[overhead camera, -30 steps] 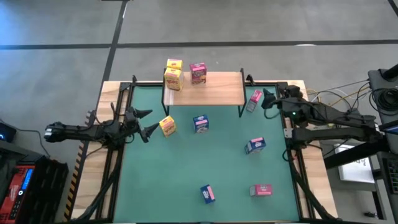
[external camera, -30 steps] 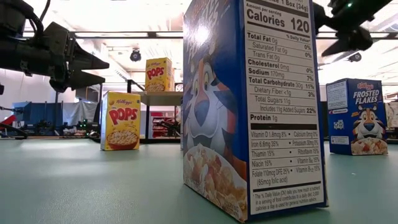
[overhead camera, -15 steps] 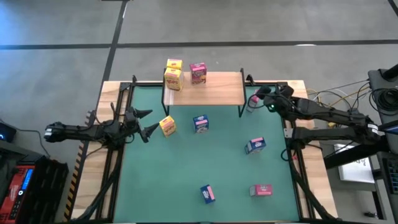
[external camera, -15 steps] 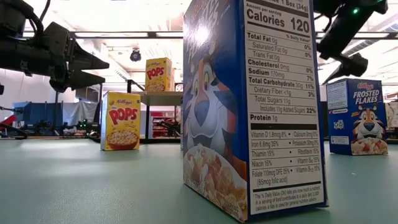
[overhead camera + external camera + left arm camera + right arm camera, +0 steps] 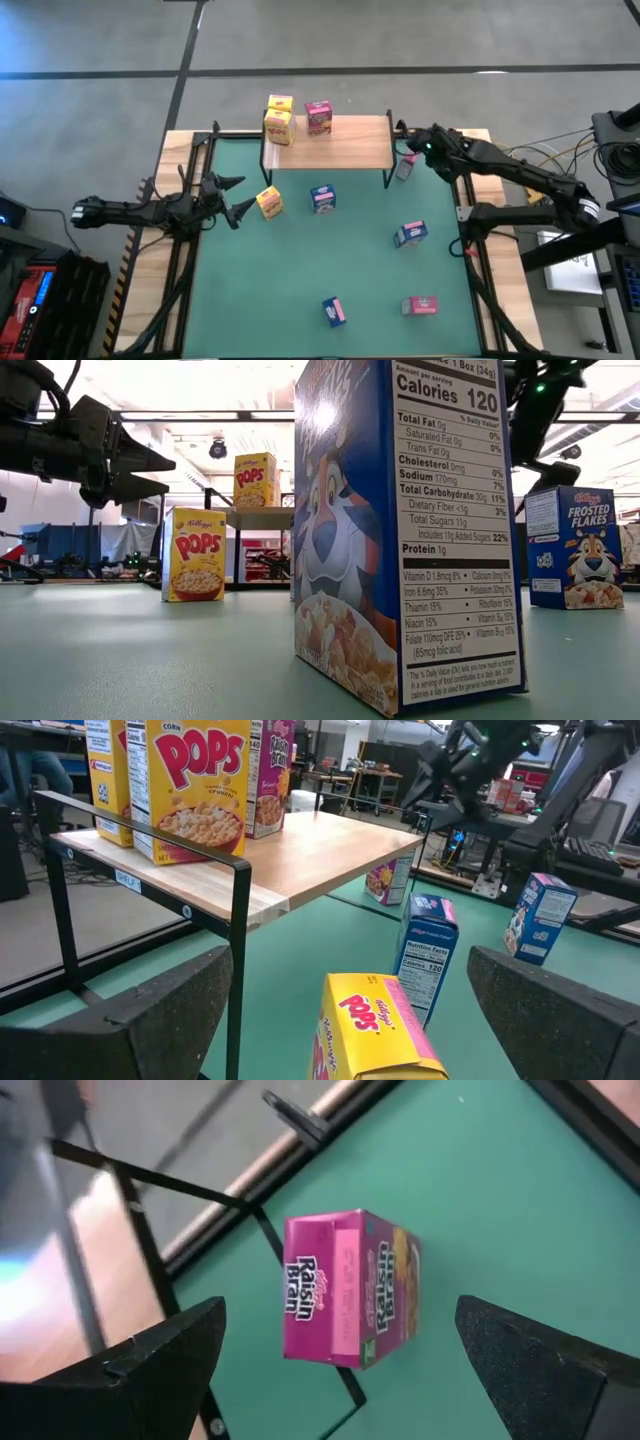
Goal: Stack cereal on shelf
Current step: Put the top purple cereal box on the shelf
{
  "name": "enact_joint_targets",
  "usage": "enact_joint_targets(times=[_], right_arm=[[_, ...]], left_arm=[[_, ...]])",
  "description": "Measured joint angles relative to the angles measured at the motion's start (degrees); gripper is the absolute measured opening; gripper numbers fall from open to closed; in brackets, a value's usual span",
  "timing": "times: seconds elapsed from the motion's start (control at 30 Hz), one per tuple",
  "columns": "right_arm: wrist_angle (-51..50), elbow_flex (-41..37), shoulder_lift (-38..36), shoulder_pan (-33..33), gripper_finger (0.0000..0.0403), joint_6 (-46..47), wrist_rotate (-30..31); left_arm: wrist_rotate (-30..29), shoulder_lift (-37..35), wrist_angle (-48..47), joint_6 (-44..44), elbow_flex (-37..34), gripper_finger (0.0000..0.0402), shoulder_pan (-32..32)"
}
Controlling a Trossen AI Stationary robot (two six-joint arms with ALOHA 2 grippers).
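The shelf (image 5: 335, 145) stands at the table's far edge and bears two yellow cereal boxes (image 5: 278, 120) and a pink one (image 5: 318, 117). By the shelf's right legs a pink Raisin Bran box (image 5: 345, 1287) stands on the green mat. My right gripper (image 5: 340, 1315) hovers open above it, slanting down, one finger on either side and clear of it. At the table's left, my left gripper (image 5: 232, 197) waits open and level. A yellow Pops box (image 5: 375, 1030) stands on the mat just ahead of it. More boxes stand loose on the mat.
A blue box (image 5: 323, 198) stands mid-mat, another blue one (image 5: 410, 234) to the right. A blue box (image 5: 334, 312) and a pink one (image 5: 420, 305) are near the front edge. The shelf's black legs (image 5: 270, 1250) stand close beside the Raisin Bran box.
My right gripper has come down over the pink box by the shelf's right legs. It has tipped downward and rolled about its own line. Its fingers have stayed open. No box has moved.
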Motion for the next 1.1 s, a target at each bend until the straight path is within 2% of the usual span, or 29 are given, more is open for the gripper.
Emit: enact_joint_targets(times=[0.33,0.53,0.8,1.1], right_arm=[[-8.09,10.46,12.6,-9.03,0.0384,-3.66,-14.48],[-9.76,14.38,20.07,-12.27,0.0384,-4.9,-19.28],[-9.68,16.17,25.78,-14.5,0.0384,-5.9,-20.88],[-6.95,14.98,26.76,-15.89,0.0384,-8.85,-21.93]], left_arm=[[0.0,-0.02,0.0,0.0,0.0,0.0387,0.0],[0.0,-0.01,0.01,0.0,0.0,0.0387,0.0],[0.0,0.0,-0.01,0.0,0.0,0.0387,0.0],[0.0,-0.01,0.01,0.0,0.0,0.0387,0.0]])
